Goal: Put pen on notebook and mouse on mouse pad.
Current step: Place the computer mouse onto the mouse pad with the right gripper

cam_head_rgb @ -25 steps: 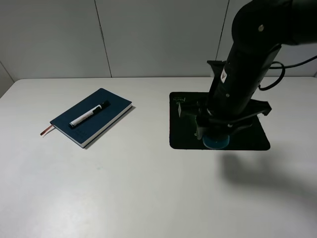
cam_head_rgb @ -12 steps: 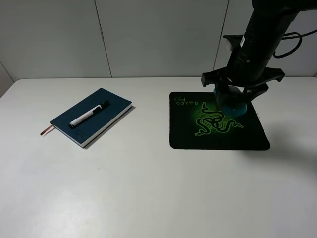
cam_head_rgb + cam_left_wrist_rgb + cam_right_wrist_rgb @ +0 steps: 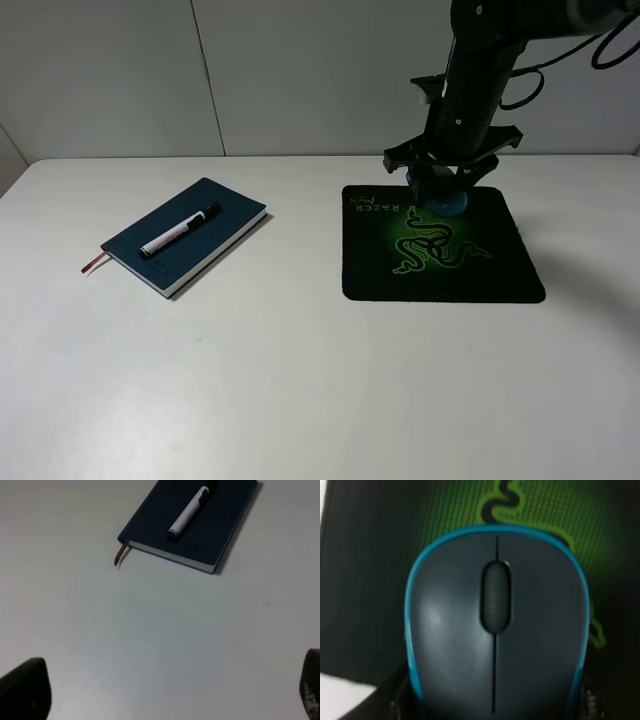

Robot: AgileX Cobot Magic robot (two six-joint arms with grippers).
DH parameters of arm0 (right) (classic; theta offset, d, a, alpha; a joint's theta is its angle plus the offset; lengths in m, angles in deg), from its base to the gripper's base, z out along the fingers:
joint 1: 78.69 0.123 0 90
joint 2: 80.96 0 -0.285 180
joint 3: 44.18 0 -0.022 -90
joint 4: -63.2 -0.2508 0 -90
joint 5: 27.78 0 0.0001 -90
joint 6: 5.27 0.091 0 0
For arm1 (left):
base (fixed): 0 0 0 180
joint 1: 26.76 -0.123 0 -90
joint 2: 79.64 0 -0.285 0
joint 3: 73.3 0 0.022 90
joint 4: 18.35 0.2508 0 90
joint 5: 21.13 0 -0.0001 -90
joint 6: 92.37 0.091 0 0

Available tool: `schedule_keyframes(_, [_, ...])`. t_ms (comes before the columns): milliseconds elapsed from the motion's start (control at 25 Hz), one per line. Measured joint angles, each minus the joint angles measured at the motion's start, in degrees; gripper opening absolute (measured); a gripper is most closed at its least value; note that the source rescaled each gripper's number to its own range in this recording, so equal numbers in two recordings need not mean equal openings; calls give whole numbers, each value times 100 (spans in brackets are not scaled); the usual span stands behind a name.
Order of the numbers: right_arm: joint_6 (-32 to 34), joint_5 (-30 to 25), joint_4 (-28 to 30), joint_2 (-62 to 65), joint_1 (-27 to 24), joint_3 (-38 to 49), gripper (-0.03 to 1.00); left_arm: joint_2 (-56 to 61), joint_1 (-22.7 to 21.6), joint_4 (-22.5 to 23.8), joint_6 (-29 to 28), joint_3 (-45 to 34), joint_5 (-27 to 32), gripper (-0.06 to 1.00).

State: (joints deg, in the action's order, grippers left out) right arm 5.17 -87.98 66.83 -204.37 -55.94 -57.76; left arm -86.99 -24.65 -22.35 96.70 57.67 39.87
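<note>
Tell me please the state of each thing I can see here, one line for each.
pen: capped, lying flat on the notebook.
notebook: closed, flat on the table, ribbon sticking out.
mouse: in the right gripper, over the far edge of the pad.
mouse pad: flat on the table, emblem up.
left gripper: open, holding nothing.

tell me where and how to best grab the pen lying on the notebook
Take the pen across its white barrel near the middle, coming straight down from above. It lies flat and diagonal on the notebook, so turn the tool crosswise to that diagonal. The flat cover around it probably leaves room for both tips.
</note>
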Motion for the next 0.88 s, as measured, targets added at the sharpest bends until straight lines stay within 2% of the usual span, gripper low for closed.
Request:
schedule_keyframes(200, [-86, 107, 26, -519, 0, -287, 3, 0, 0, 0, 0, 0, 0, 100])
schedule_keyframes(640, [-122, 590, 204, -1013, 0, -307, 3, 0, 0, 0, 0, 0, 0, 100])
schedule_keyframes(880, [-122, 622, 232, -1219, 0, -307, 3, 0, 0, 0, 0, 0, 0, 100])
